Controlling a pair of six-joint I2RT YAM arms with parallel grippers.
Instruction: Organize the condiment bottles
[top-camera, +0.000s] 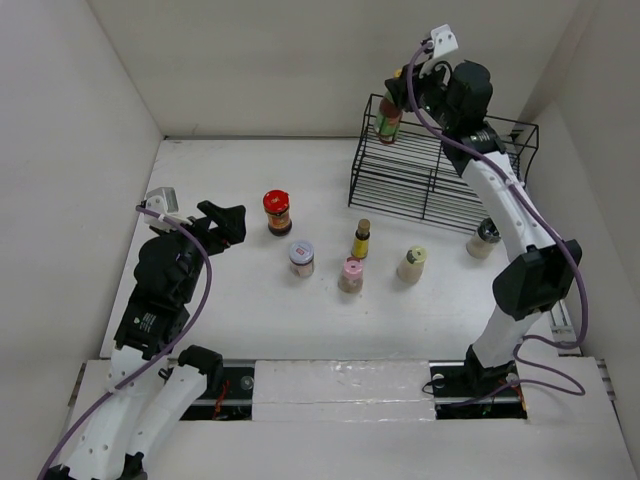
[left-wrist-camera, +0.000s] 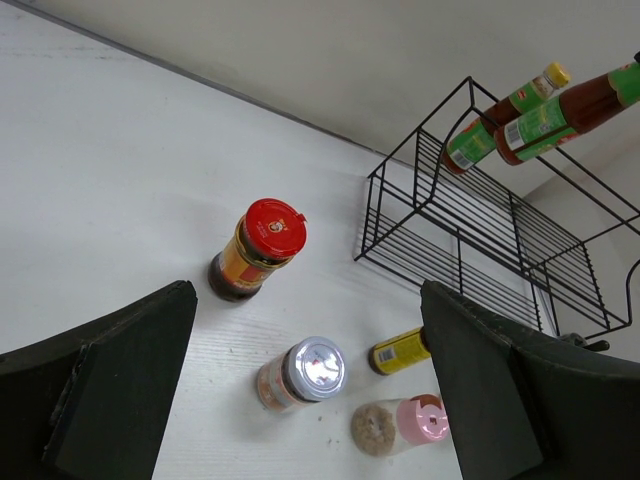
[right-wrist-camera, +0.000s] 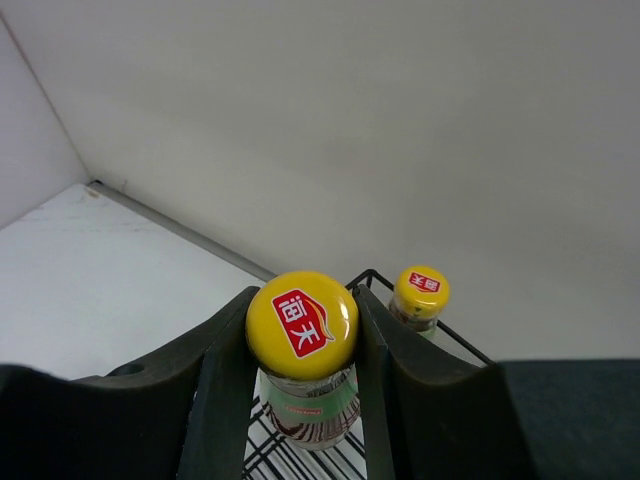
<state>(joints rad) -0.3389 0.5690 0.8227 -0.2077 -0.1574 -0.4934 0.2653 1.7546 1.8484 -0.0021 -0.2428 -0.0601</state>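
Observation:
My right gripper (top-camera: 412, 92) is shut on the yellow cap of a red-green sauce bottle (top-camera: 388, 120), holding it upright at the top tier of the black wire rack (top-camera: 430, 175). In the right wrist view the cap (right-wrist-camera: 302, 322) sits between my fingers, and a second yellow-capped bottle (right-wrist-camera: 420, 292) stands just behind. On the table stand a red-lidded jar (top-camera: 277, 212), a silver-lidded jar (top-camera: 301, 257), a yellow-labelled bottle (top-camera: 361, 240), a pink-capped bottle (top-camera: 351, 274), a cream-capped bottle (top-camera: 412, 264) and one bottle (top-camera: 483, 238) partly behind the right arm. My left gripper (top-camera: 226, 224) is open and empty, left of the red-lidded jar.
The rack stands at the back right against the wall, and its lower tier shows in the left wrist view (left-wrist-camera: 480, 235). White walls enclose the table at the left, back and right. The left wrist view also shows the red-lidded jar (left-wrist-camera: 262, 248) and the silver-lidded jar (left-wrist-camera: 305, 372).

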